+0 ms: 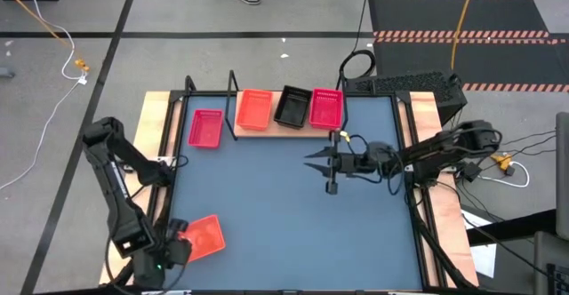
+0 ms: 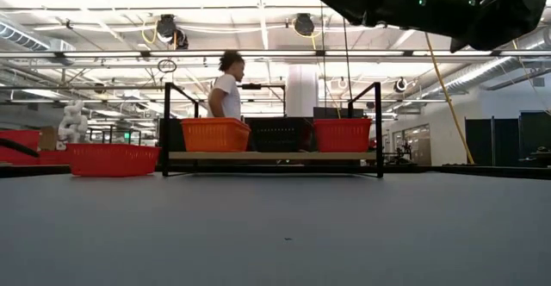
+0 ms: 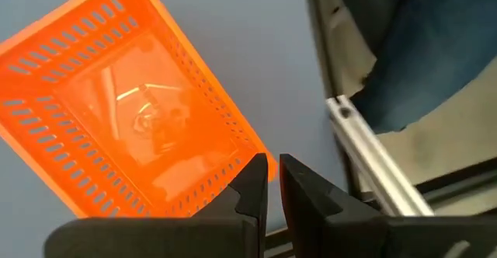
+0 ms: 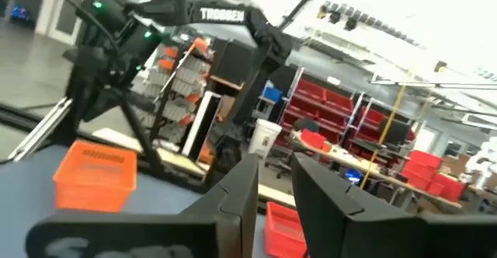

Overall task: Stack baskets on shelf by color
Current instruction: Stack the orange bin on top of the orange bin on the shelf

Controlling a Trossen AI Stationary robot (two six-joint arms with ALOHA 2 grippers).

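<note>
- Orange basket [image 1: 205, 236] is sitting below L gripper [image 3: 272, 182], near table's front-left corner.
- R gripper [image 1: 322, 164] is being held mid-table, a bit open, empty.
- 3 baskets are sitting on shelf [image 1: 267, 127].

Baskets [image 1: 254, 110] – orange, pink, black; perforated sides.

arms: two, dark, jointed segments
left arm [image 1: 120, 188]: green light near wrist; white lettering on one link, seen from the right wrist view
right arm [image 1: 444, 148]: black cable looped beside it
left gripper [image 3: 272, 182]: two dark, angular fingers
right gripper [image 1: 313, 162]: dark, two-pronged
</note>
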